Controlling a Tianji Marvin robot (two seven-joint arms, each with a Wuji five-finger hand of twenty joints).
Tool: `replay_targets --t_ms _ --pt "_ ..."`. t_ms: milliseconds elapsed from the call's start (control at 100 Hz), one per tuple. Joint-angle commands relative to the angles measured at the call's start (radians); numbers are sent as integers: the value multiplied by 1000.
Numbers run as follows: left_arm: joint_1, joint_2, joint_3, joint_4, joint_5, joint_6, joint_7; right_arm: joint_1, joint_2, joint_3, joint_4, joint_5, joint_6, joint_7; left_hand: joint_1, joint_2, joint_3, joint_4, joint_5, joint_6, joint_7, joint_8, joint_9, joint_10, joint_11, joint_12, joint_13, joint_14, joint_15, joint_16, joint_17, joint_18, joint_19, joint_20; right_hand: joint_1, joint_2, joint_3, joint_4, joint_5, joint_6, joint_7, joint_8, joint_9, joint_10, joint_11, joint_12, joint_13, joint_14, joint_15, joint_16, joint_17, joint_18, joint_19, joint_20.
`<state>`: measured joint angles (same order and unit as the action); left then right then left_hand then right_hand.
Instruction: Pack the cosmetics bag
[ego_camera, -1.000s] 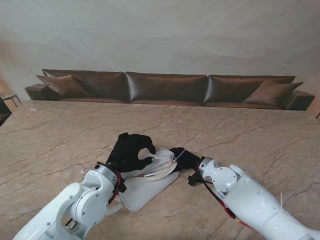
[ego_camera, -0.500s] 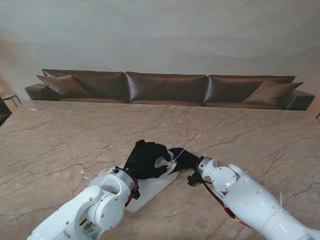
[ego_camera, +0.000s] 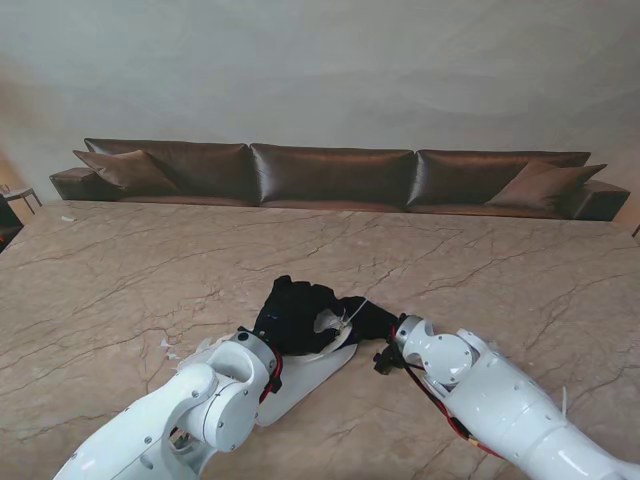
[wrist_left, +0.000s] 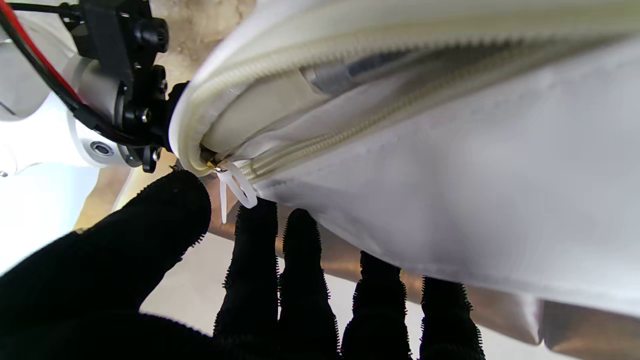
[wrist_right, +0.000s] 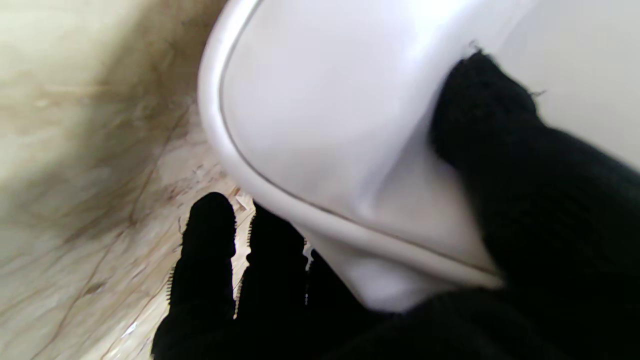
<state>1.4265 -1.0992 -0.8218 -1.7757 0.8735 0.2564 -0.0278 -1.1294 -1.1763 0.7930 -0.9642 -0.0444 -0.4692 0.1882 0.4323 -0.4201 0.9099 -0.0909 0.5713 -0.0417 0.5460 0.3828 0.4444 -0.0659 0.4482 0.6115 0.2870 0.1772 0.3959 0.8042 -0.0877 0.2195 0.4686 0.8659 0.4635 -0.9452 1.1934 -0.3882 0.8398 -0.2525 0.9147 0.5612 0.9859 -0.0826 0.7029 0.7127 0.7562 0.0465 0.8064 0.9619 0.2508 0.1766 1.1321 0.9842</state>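
A plain pale wall (ego_camera: 320, 60) is seen across the whole 12 o'clock side, evenly and softly lit. Against it a long dark brown leather sofa (ego_camera: 330, 175) is set, with three back cushions and a loose cushion (ego_camera: 120, 168) at its 9 o'clock end and another (ego_camera: 545, 185) at its 3 o'clock end. The foreground is filled by a beige marble worktop (ego_camera: 150, 270) crossed by thin dark veins.

Cosmetics bag (wrist_left: 500, 165): smooth white cloth, plastic zip. Table (ego_camera: 130, 270): glossy veined marble. Left robot hand (wrist_left: 280, 300): black knit.
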Motion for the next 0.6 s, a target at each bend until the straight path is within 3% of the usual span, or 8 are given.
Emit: replay_targets --t_ms 0,70,160,220,330,420,590 --pt "2 2 1 1 -11 4 -3 -8 -7 -7 -10 -4 -3 4 5 -7 -19 -4 70 -19 124 54 -1 0 8 2 -31 -4 -15 -1 -14 -27 -23 17 181 192 140 66 149 -181 75 56 76 -2 92 30 37 31 63 24 4 2 24 15" --pt "-3 0 8 7 -15 7 3 -7 -7 -8 -10 -4 -5 5 105 -53 -66 -54 92 -85 258 91 15 -1 12 7 -24 -3 -10 4 -14 -31 -25 21 181 194 141 65 149 -185 79 64 75 -3 93 31 36 29 63 25 5 2 24 16" --pt "-10 -3 15 13 -24 15 5 -7 -6 -8 -11 -6 -6 6 181 -87 -45 -76 121 -128 380 139 29 -9 19 11 -16 -6 -3 7 -14 -37 -20 29 182 201 138 64 151 -191 85 80 74 -7 94 34 36 28 62 26 5 2 24 17" --pt "-16 -1 20 14 -20 22 -3 -8 -6 -7 -11 -5 -7 6 228 -100 -22 -95 145 -139 437 166 33 -15 23 11 -12 -9 1 7 -12 -41 -15 33 188 209 134 63 153 -195 70 128 73 -9 96 39 36 28 61 31 5 2 22 19" --pt "-17 -2 22 14 -36 21 -9 -8 -6 -9 -9 -5 -7 7 261 -99 1 -118 133 -105 479 233 28 -13 27 6 -17 -14 7 6 -12 -52 -22 29 207 237 122 61 157 -199 78 198 72 -16 109 56 36 31 66 44 5 1 21 19" --pt "-14 -7 20 16 -73 12 0 -9 -6 -10 -7 -3 -3 8 284 -91 21 -141 133 -89 493 304 25 -7 30 3 -25 -16 13 6 -15 -65 -30 33 239 271 102 65 158 -196 88 299 76 -22 134 76 45 40 85 69 8 -1 28 27" --pt "-5 -6 6 -5 -159 14 -44 -15 -6 -9 -13 -8 10 6 327 -71 26 -159 120 -51 546 412 2 6 30 0 -62 -21 10 2 -32 -91 -98 62 289 307 79 79 163 -186 129 407 89 -29 177 108 94 58 144 107 44 18 66 44"
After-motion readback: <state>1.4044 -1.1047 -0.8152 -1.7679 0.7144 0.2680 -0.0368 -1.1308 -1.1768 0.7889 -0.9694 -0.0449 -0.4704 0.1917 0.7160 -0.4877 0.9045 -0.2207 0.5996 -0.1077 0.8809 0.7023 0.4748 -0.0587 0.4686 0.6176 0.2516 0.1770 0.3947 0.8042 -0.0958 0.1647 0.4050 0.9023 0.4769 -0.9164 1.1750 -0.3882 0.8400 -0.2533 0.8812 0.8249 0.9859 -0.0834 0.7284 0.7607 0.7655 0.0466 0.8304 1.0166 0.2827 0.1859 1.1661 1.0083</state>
